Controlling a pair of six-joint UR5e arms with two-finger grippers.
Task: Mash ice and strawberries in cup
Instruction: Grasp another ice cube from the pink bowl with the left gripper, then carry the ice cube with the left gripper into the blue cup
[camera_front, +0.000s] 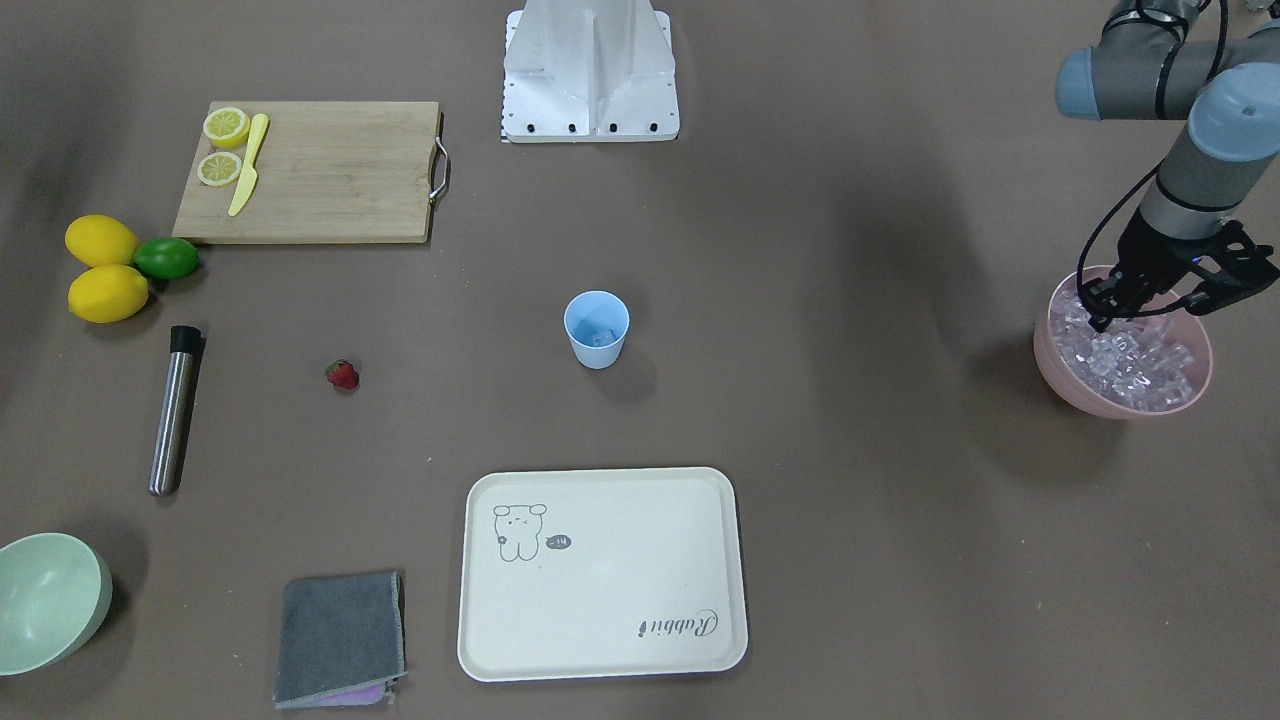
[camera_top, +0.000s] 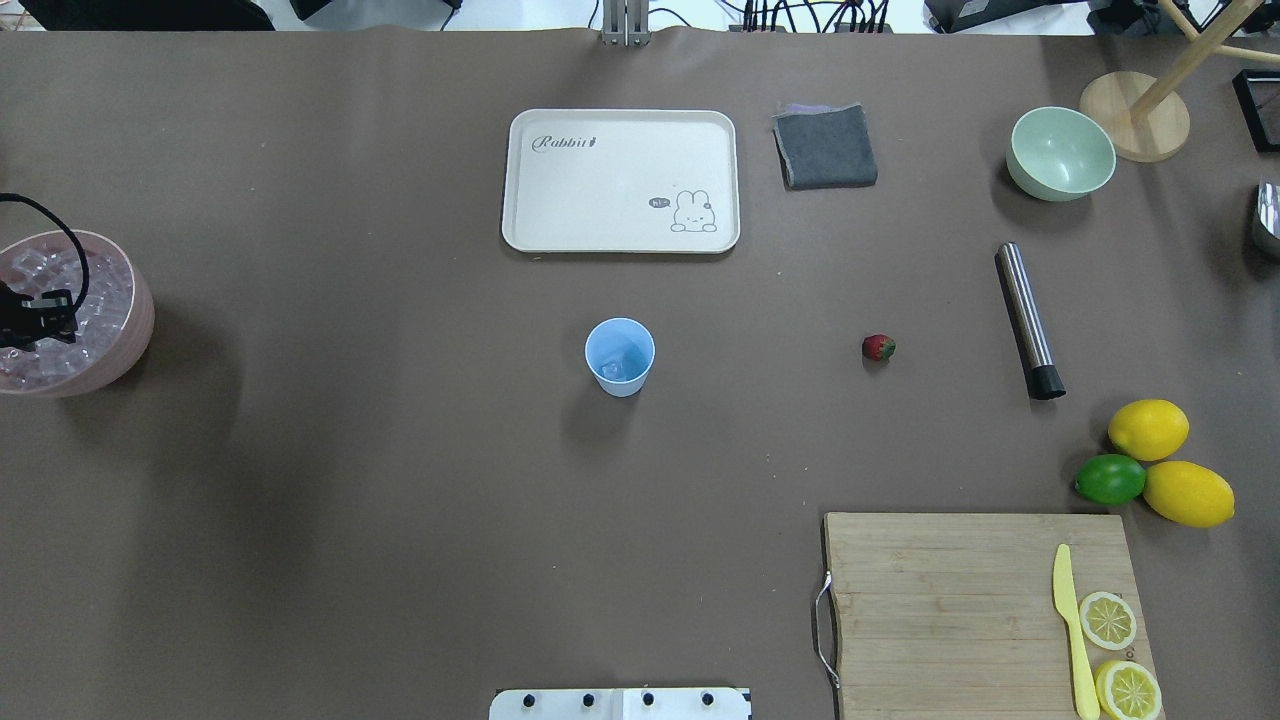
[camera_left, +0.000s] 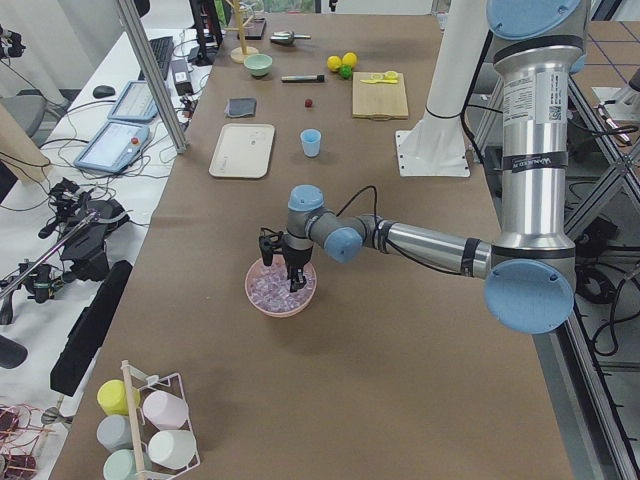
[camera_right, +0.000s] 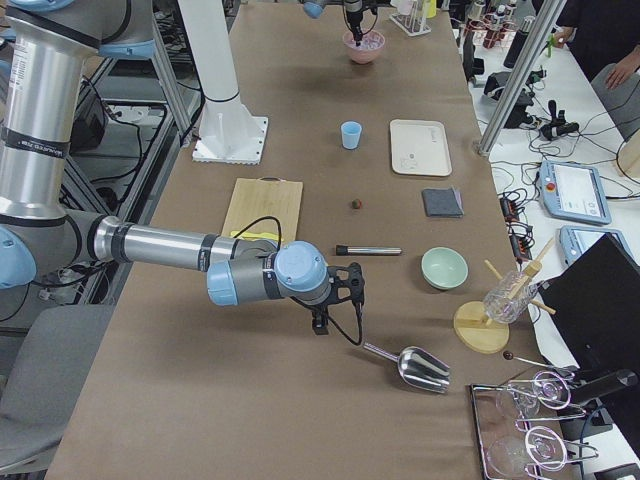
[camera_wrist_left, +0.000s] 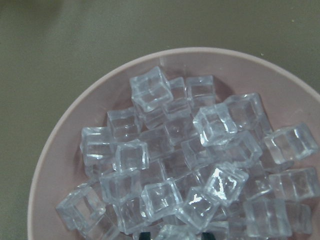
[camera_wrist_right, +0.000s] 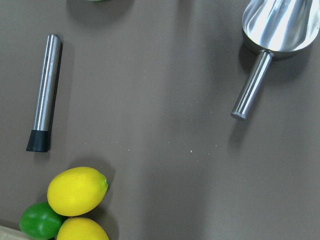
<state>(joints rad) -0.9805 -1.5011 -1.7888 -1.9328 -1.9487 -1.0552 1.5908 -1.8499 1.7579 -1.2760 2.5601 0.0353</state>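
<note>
My left pincer (camera_front: 1147, 310) hangs over the pink bowl (camera_front: 1060, 375) at the far left of my table, its tips down at the heaped ice (camera_front: 1135, 360); the jaws are closed on a cube. The cup (camera_front: 597, 352) stands upright mid-table, well apart from the bowl, with a cube or so lying in its bottom. The strawberry (camera_front: 342, 375) lies on the bare table to my right of the cup, between it and a steel rod (camera_front: 172, 415), touching neither. My right pincer (camera_right: 322, 318) is low over the table near a metal scoop (camera_right: 420, 368); it is open.
</note>
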